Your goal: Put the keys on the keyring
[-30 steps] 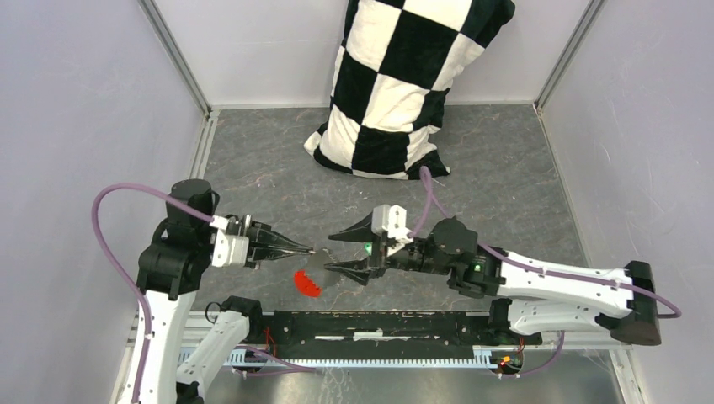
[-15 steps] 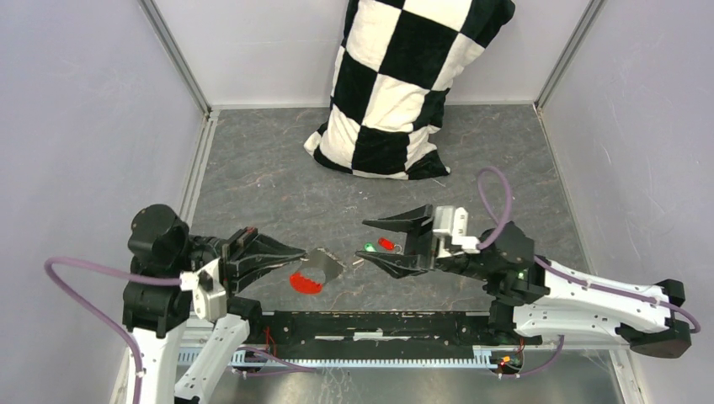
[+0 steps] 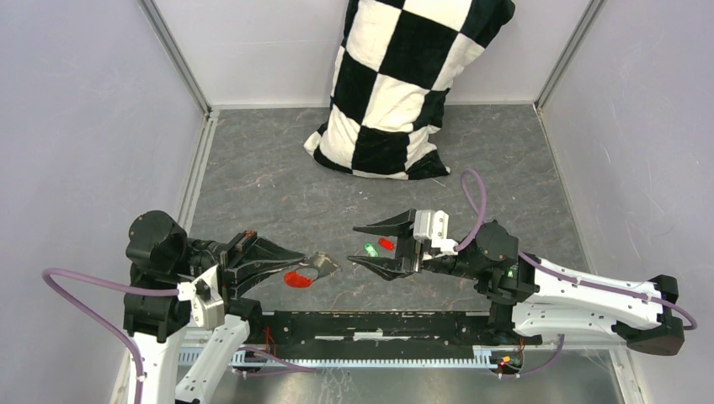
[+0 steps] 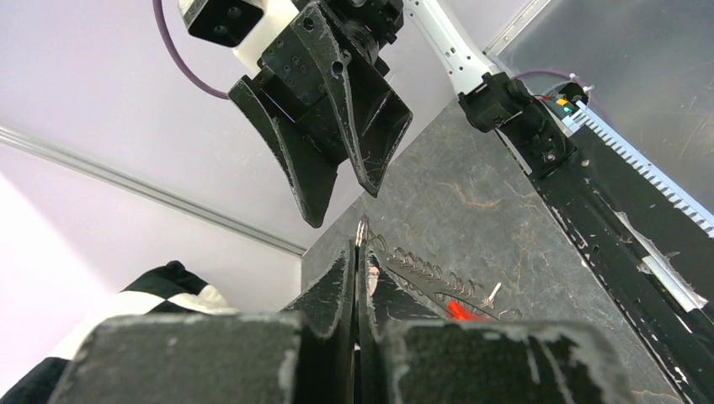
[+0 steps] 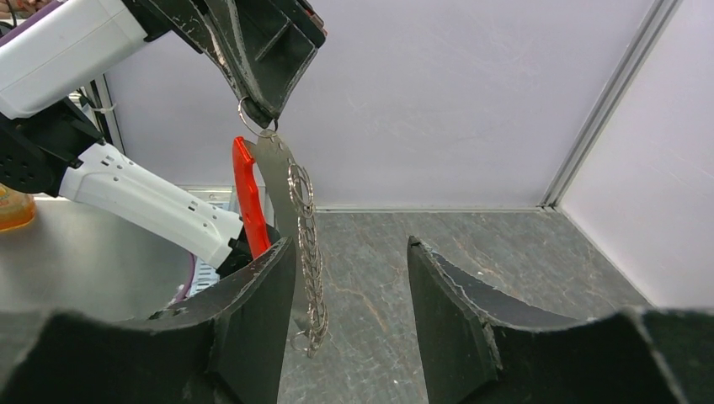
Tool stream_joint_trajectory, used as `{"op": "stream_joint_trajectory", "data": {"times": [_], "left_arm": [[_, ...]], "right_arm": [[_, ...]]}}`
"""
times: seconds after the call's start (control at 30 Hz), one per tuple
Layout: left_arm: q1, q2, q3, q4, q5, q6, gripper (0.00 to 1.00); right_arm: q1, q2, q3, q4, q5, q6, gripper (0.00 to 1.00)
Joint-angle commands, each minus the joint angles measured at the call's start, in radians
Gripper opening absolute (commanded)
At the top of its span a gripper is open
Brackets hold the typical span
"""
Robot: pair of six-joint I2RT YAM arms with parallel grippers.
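Observation:
In the top view my left gripper (image 3: 308, 257) is shut on a thin silver ring of the keyring (image 3: 323, 267). The red-and-grey fob (image 3: 296, 279) hangs below it. The left wrist view shows the ring (image 4: 363, 231) pinched between the shut tips, with the fob (image 4: 459, 310) beyond. The two keys lie on the table, green-headed (image 3: 370, 249) beside red-headed (image 3: 386, 243). My right gripper (image 3: 357, 246) stands open above them, facing the left one. In the right wrist view the keyring (image 5: 307, 252) dangles in front of the open right gripper (image 5: 349, 246); the keys are hidden there.
A black-and-white checkered pillow (image 3: 401, 84) leans against the back wall. Grey walls enclose the table on the left, the right and the back. The black rail (image 3: 379, 324) with the arm bases runs along the near edge.
My left arm turned and rose a little, still holding the keyring, which shifted slightly left. My right gripper drew back right, uncovering the keys, then came a little left again.

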Motion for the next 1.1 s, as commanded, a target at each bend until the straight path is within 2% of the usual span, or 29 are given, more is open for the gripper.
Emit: {"op": "stream_joint_trajectory", "data": {"times": [0.0, 0.2, 0.33, 0.53, 0.63, 0.77, 1.07], "left_arm": [[-0.003, 0.019, 0.003, 0.032, 0.086, -0.049, 0.02], [-0.003, 0.115, -0.035, -0.022, 0.012, -0.297, 0.02], [-0.003, 0.195, -0.053, -0.179, -0.017, -0.246, 0.02], [0.001, 0.255, -0.13, -0.248, -0.068, -0.243, 0.02], [0.003, 0.257, -0.193, -0.253, -0.112, -0.241, 0.02], [0.01, 0.258, -0.247, -0.197, -0.191, -0.338, 0.02], [0.026, 0.213, -0.255, -0.179, -0.132, -0.407, 0.02]], "right_arm": [[-0.002, 0.002, 0.043, 0.002, -0.002, -0.013, 0.58], [-0.003, 0.018, 0.068, -0.113, 0.182, -0.007, 0.61], [-0.015, 0.012, 0.034, -0.185, 0.296, 0.002, 0.64], [-0.103, 0.008, -0.12, -0.235, 0.356, 0.055, 0.66], [-0.2, 0.054, -0.207, -0.227, 0.27, 0.126, 0.65], [-0.3, 0.12, -0.316, -0.073, 0.047, 0.238, 0.63], [-0.371, 0.366, -0.377, 0.136, -0.144, 0.377, 0.59]]}}
